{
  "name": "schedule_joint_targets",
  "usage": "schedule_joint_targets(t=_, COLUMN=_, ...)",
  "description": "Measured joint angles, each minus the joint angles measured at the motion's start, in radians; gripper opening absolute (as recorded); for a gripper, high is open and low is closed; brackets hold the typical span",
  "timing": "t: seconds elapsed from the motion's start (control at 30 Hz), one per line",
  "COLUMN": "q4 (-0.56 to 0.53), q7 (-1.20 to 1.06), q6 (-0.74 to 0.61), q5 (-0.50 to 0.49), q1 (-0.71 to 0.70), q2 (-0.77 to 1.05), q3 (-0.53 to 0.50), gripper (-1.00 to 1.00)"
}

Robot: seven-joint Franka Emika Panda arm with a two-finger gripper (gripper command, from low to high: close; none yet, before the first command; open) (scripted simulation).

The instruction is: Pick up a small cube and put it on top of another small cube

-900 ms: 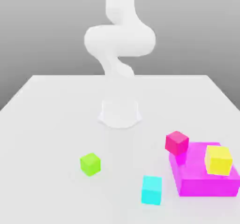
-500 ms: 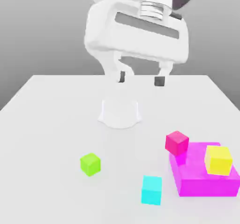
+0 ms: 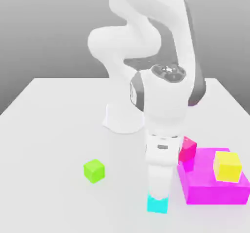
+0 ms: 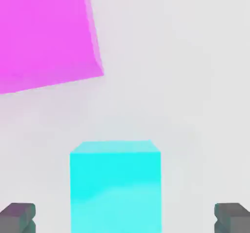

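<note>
The small cyan cube [image 3: 157, 205] rests on the white table near its front edge. My gripper [image 3: 158, 194] hangs straight down right over it, and the hand covers the cube's top in the exterior view. In the hand view the cyan cube [image 4: 116, 185] sits between my two dark fingertips [image 4: 17, 217], with a clear gap on each side, so the gripper [image 4: 125, 218] is open and holds nothing. The lime-green cube [image 3: 93, 170] stands alone toward the exterior view's left of the cyan one.
A flat magenta slab [image 3: 205, 190] lies to the exterior view's right of the cyan cube, with a yellow cube [image 3: 227, 166] on it. A pink-magenta cube [image 3: 187, 148] sits at its far corner. The slab's corner [image 4: 44, 37] appears in the hand view. The robot's base [image 3: 125, 117] stands behind.
The hand came from high above the table's middle down over the cyan cube. No cube has moved.
</note>
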Motion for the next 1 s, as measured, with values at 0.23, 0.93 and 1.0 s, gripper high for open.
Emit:
schedule_joint_targets(t=0.23, q4=0.011, q7=0.004, q6=0.049, q5=-0.008, q1=0.007, q2=0.064, q3=-0.008, gripper=-1.0)
schedule_joint_targets(t=0.93, q4=-0.201, q7=0.563, q6=-0.193, q5=-0.215, q1=-0.21, q2=-0.391, q3=-0.131, gripper=-1.0)
schedule_joint_targets(t=1.0, q4=-0.23, q7=0.625, q6=-0.202, q5=-0.208, q1=-0.242, q2=-0.431, q3=-0.143, gripper=-1.0)
